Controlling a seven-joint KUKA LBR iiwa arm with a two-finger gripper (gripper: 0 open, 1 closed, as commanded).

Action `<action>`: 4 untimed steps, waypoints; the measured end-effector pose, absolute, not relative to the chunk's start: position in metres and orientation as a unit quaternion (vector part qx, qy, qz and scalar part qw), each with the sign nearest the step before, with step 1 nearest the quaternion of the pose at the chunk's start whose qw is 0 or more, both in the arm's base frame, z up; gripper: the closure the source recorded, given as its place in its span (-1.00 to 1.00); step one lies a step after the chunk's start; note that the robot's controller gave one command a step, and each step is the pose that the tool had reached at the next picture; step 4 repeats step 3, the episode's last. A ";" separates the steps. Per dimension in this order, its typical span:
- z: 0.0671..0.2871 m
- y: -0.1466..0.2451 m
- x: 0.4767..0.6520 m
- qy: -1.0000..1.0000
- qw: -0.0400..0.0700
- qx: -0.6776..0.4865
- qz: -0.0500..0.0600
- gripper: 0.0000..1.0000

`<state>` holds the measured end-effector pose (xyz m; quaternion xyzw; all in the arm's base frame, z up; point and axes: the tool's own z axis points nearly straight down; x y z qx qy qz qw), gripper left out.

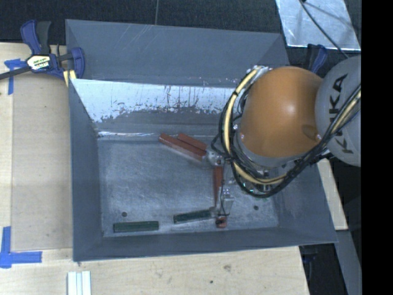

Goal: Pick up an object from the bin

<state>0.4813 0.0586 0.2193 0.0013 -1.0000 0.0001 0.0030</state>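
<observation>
Claw (191,180) was spread wide, holding nothing. Lower fingertip (221,221) sat just beside the right end of a dark green flat bar (191,216) near the bin (86,183) front wall. Second green bar (135,226) lay further left. Nothing picked yet: grasp and lift remained.

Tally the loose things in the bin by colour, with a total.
Dark green flat bars: 2, the left one and the right one, whose end lies by a fingertip.
Reddish-brown loose things: 3. Two of the reddish-brown strips lie side by side, and the third lies partly under the pincer.
Total: 5
</observation>
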 end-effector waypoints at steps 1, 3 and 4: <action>0.070 0.067 0.490 -0.997 -0.007 0.080 0.000 -1.00; 0.258 -0.015 0.519 -0.975 -0.006 0.221 0.002 1.00; 0.258 -0.015 0.519 -0.975 -0.006 0.221 0.002 1.00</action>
